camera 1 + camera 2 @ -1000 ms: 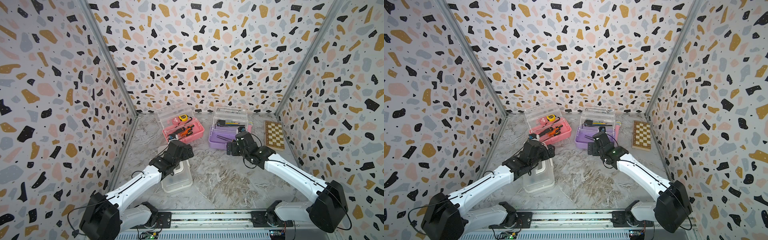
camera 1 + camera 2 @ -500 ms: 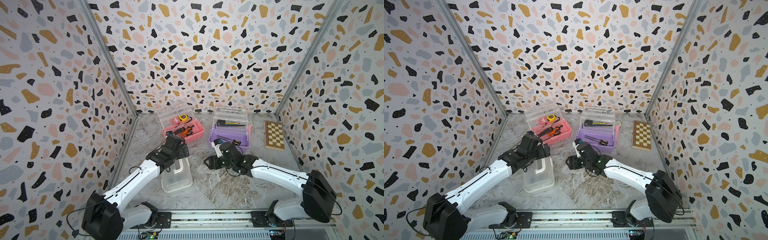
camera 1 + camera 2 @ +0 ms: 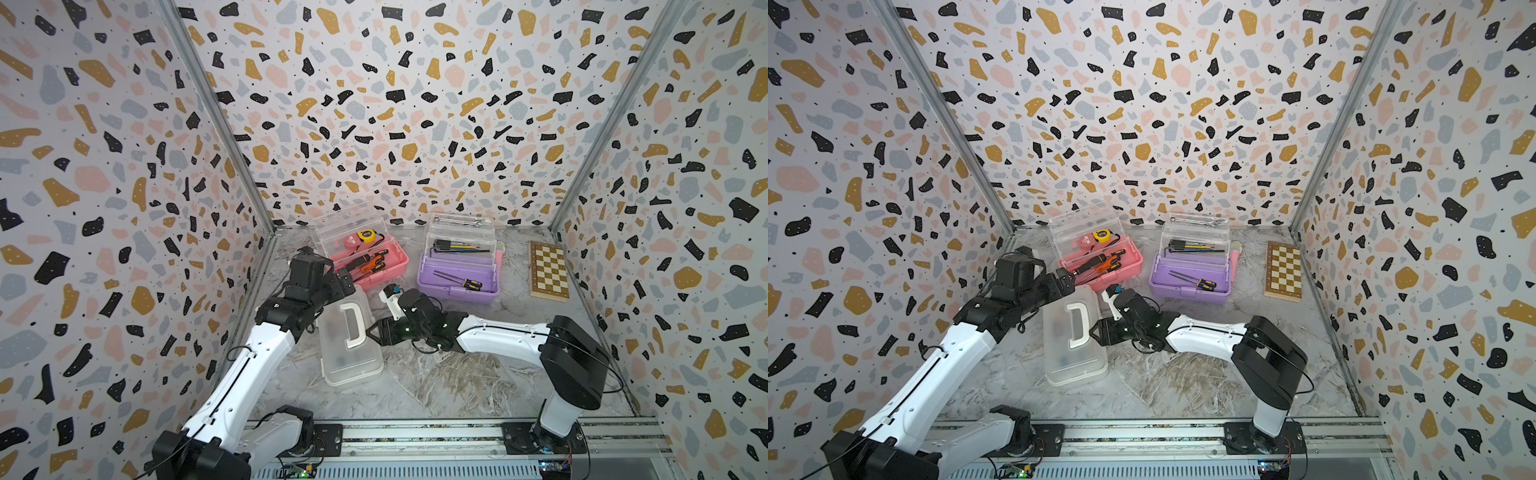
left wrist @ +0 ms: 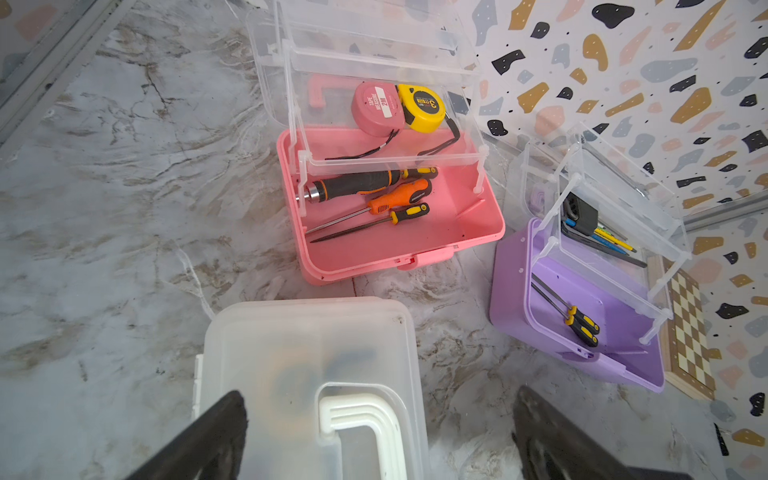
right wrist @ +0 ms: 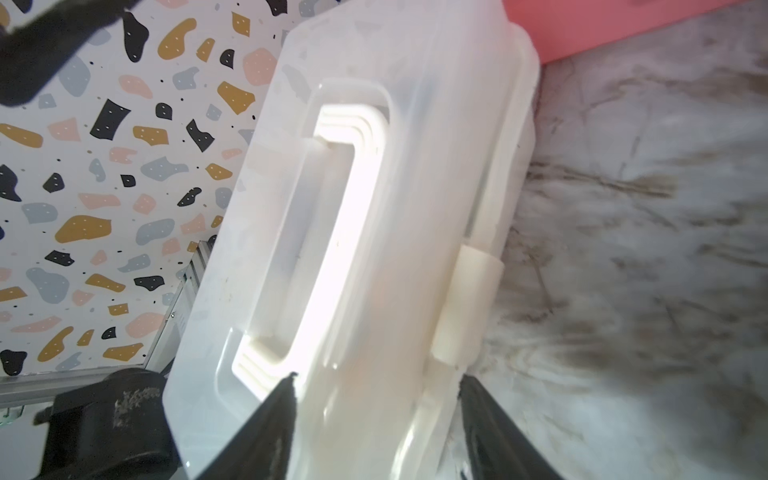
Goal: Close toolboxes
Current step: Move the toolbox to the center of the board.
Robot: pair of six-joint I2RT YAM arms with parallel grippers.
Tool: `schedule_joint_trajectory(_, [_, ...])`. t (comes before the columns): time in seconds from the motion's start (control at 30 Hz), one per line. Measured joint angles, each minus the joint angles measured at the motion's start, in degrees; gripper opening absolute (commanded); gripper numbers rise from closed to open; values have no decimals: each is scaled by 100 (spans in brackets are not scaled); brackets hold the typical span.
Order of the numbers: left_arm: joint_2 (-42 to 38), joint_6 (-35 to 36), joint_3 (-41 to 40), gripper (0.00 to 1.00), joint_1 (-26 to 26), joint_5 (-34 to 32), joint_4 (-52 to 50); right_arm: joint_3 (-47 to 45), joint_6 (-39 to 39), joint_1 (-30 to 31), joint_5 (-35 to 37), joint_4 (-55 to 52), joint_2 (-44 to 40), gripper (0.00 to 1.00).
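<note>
The white toolbox (image 3: 351, 336) (image 3: 1075, 336) lies at the near left with its frosted lid down and its handle flat. My right gripper (image 3: 371, 332) (image 5: 376, 399) is open, its jaws astride the box's latch-side rim, just beside the white latch (image 5: 469, 303). I cannot tell if they touch. My left gripper (image 3: 345, 282) (image 4: 380, 432) hangs open and empty over the box's far end. The pink toolbox (image 3: 374, 266) (image 4: 395, 241) and the purple toolbox (image 3: 457, 278) (image 4: 582, 332) stand behind with clear lids raised and tools inside.
A wooden chessboard (image 3: 548, 270) (image 3: 1283, 270) lies flat at the back right. A pink object (image 3: 500, 253) rests beside the purple box. Patterned walls close in three sides, and the arms' rail (image 3: 415, 436) runs along the front.
My right arm swung from the purple toolbox over to the white toolbox's right side, and its jaws narrowed. The left gripper drew back a little over the white box's far end.
</note>
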Motion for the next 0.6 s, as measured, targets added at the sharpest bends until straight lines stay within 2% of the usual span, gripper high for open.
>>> schedule_joint_trajectory(0.17, [-85, 26, 0, 99, 197, 299, -42, 807, 151, 15, -179, 140, 739, 41])
schedule_joint_trajectory(0.37, [-315, 313, 96, 99, 334, 229, -337, 1893, 278, 243, -424, 407, 1676, 35])
schedule_joint_trajectory(0.4, [-376, 354, 114, 99, 341, 181, -378, 1993, 286, 264, -483, 435, 1770, 36])
schedule_joint_trajectory(0.6, [-579, 525, 260, 99, 372, 44, -505, 2133, 122, 330, -614, 339, 1897, 55])
